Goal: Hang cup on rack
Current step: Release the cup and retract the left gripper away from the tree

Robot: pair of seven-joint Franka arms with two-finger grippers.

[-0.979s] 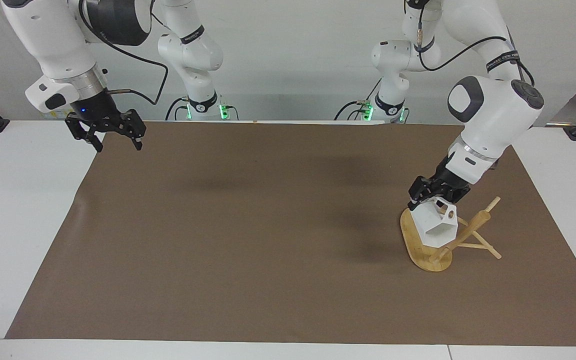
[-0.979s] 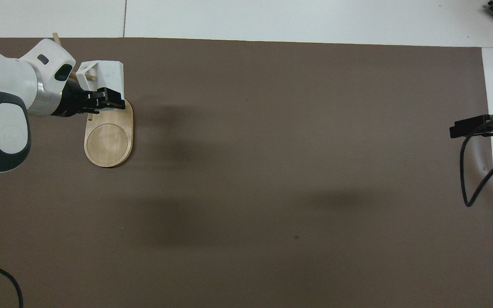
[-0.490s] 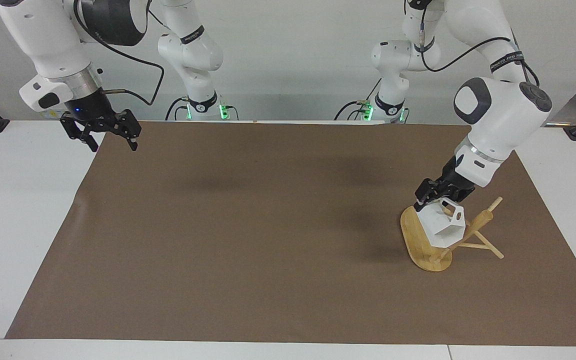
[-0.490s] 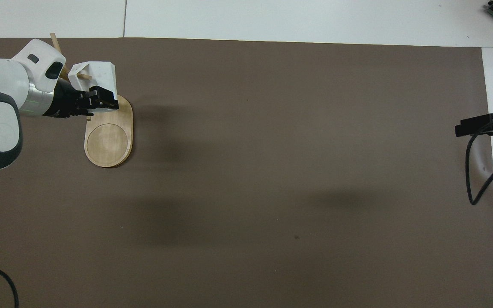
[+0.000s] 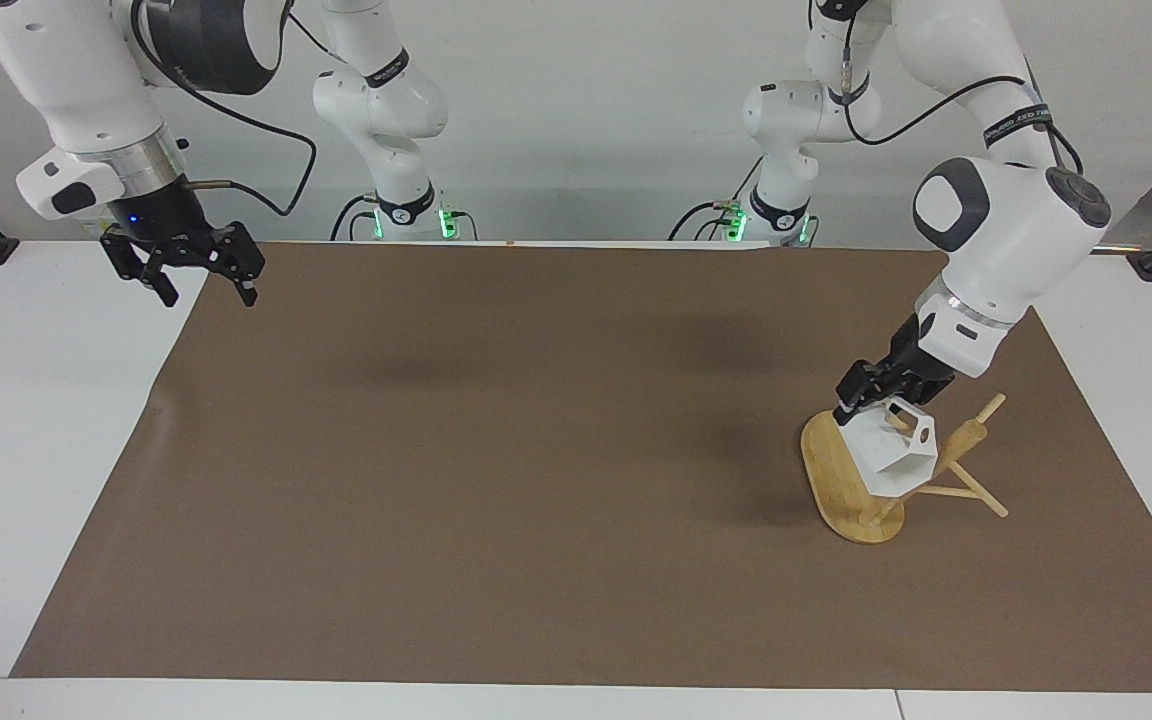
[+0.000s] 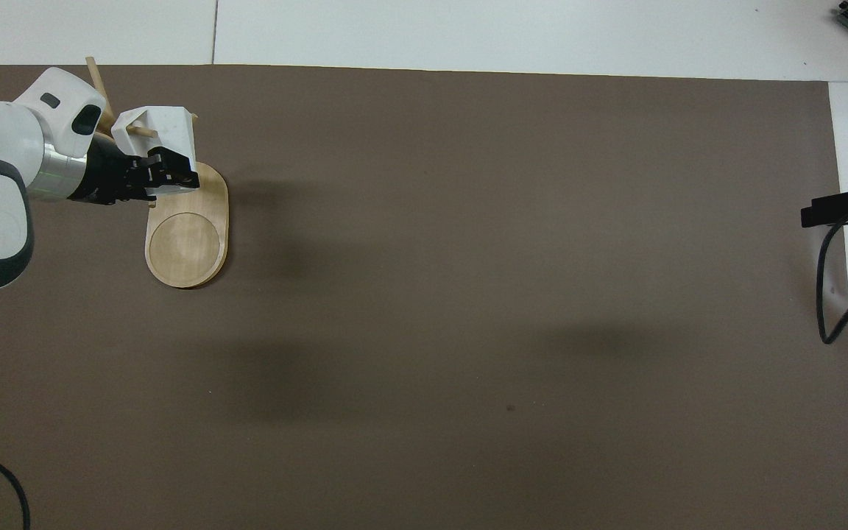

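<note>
The white faceted cup (image 5: 891, 455) (image 6: 166, 125) hangs tilted at the bamboo rack (image 5: 836, 480) (image 6: 188, 243), over the end of the oval base where the post stands. In the overhead view a thin peg (image 6: 146, 132) passes through the cup's handle. My left gripper (image 5: 861, 398) (image 6: 170, 165) is at the cup's base end, its fingers closed on the cup's wall. My right gripper (image 5: 191, 285) (image 6: 840, 210) hangs open and holds nothing, over the mat's edge at the right arm's end of the table.
A brown mat (image 5: 496, 450) covers most of the white table (image 5: 26, 420). The rack's other pegs (image 5: 981, 500) stick out toward the left arm's end. A black cable (image 6: 829, 294) trails from the right arm.
The left gripper has carried the cup a little toward the post, so the peg sits deeper in the handle. The right gripper has drawn back toward its own end of the table.
</note>
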